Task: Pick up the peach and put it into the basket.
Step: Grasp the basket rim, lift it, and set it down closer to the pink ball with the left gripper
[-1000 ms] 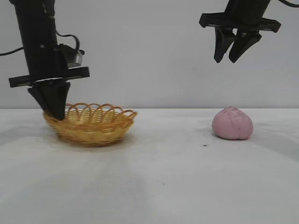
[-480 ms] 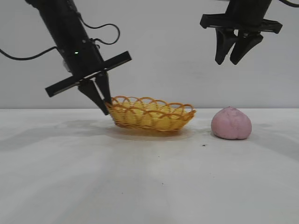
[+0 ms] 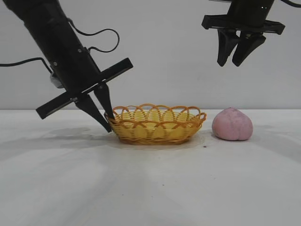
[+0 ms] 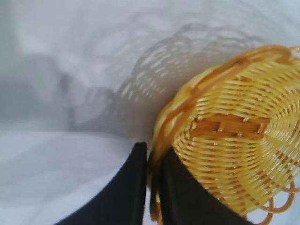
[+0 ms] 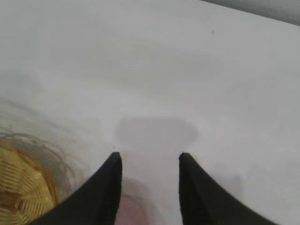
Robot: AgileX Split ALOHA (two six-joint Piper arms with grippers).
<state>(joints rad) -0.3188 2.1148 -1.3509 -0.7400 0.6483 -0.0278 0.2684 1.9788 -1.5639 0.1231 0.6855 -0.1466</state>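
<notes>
Between the left claw's (image 3: 107,118) closed fingers sits the basket's (image 3: 157,125) looped rim, basket resting on the white bench (image 3: 150,188); directly below the raised, open right claw (image 3: 233,59) lies the peach (image 3: 232,124)

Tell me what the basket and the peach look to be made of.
The basket: woven wicker or cane, yellow-orange with a slight sheen; separate strands and open rim loops show. The left gripper pinches its rim. The peach: matte dusty pink, evenly smooth, so probably foam or plastic rather than real fruit, though that is uncertain.
</notes>
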